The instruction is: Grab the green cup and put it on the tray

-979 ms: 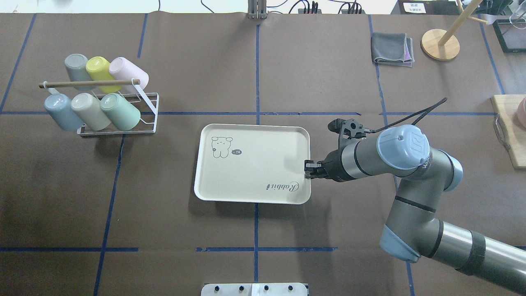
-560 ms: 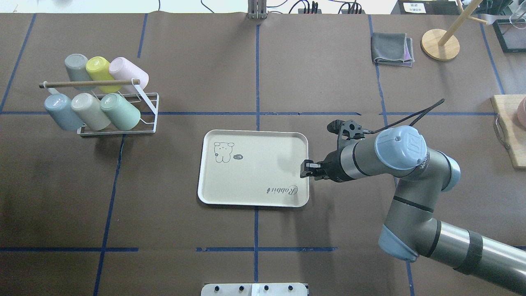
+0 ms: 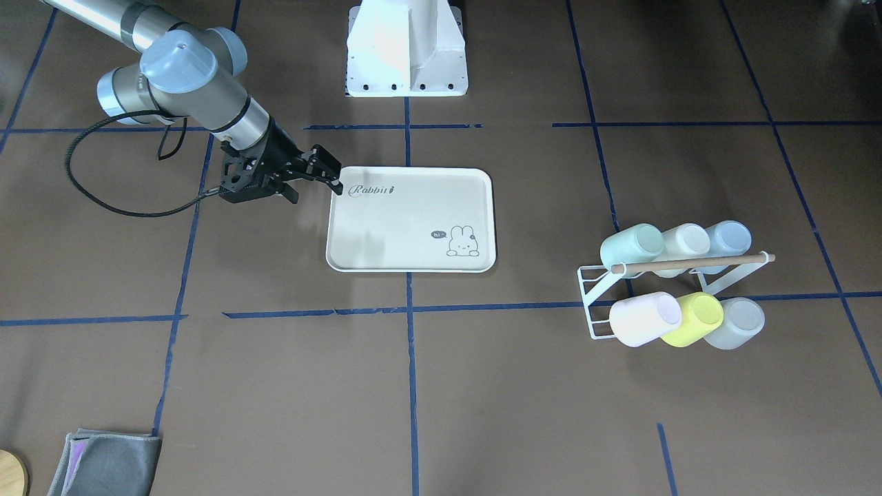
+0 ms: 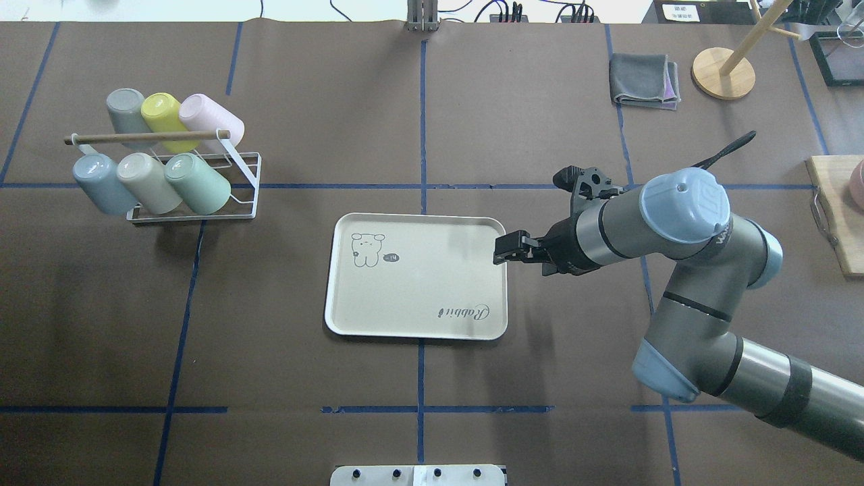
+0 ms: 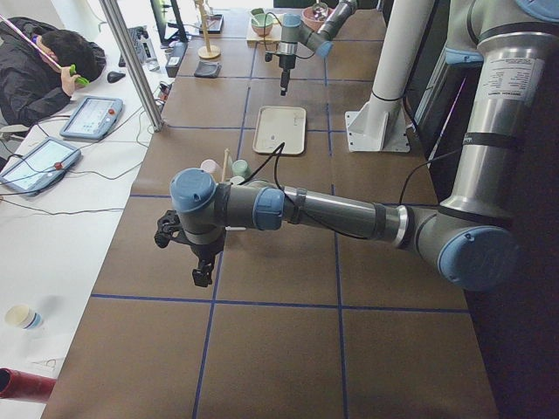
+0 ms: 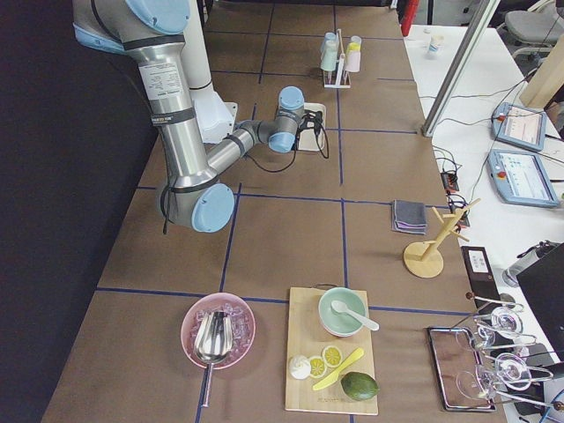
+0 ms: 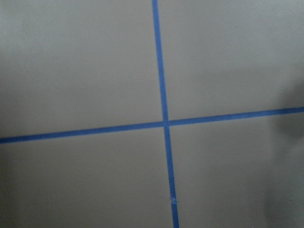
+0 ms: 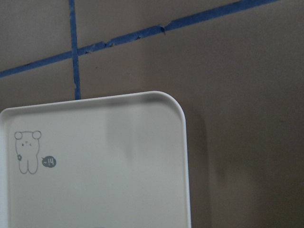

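Observation:
The green cup (image 4: 198, 183) lies on its side in the front row of a white wire rack (image 4: 246, 192), at the far left of the overhead view; it also shows in the front view (image 3: 632, 248). The cream tray (image 4: 418, 283) lies flat mid-table, empty, and shows in the front view (image 3: 406, 227) and the right wrist view (image 8: 118, 166). My right gripper (image 4: 501, 250) hovers at the tray's right edge, open and empty; it also shows in the front view (image 3: 333, 176). My left gripper (image 5: 203, 278) shows only in the left side view, over bare table; it is empty, but I cannot tell whether it is open.
The rack also holds grey, yellow-green, pink, light blue and beige cups. A folded grey cloth (image 4: 643, 81) and a wooden stand (image 4: 723, 73) sit at the back right. A wooden board (image 4: 837, 216) lies at the right edge.
The tray went from held just above the table to lying on it. My right gripper has left the tray's right rim, opened, and moved up and toward the far side.

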{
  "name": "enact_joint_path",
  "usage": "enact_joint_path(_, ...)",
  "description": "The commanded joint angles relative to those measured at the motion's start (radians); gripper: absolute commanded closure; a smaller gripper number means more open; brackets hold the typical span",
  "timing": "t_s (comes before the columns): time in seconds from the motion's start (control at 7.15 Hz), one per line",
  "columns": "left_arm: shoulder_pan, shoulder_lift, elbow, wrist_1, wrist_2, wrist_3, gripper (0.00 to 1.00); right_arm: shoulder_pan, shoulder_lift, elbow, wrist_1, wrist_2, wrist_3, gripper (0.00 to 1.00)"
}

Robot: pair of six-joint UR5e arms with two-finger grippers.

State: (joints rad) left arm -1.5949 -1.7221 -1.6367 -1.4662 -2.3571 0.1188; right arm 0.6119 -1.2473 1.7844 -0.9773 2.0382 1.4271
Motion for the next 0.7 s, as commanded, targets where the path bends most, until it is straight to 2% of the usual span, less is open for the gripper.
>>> enact_joint_path(0.0, 0.039, -0.014, -0.116, 0.003, 0.002, 0.005, 0.0, 0.078, -0.004, 0.119, -0.194, 0.043, -0.005, 0.0)
enact_joint_path(0.28, 0.099, -0.008, -0.294, 0.003, 0.004, 0.005, 0.0, 0.159, -0.012, 0.171, -0.328, 0.06, -0.049, 0.0)
enact_joint_path(0.42, 0.151, -0.007, -0.369, 0.042, 0.006, 0.004, 0.0, 0.193, -0.017, 0.188, -0.407, 0.062, -0.135, 0.0)
enact_joint_path(0.56, 0.215, -0.008, -0.45, 0.105, 0.094, 0.004, 0.0, 0.227, -0.017, 0.2, -0.516, 0.062, -0.243, 0.0)
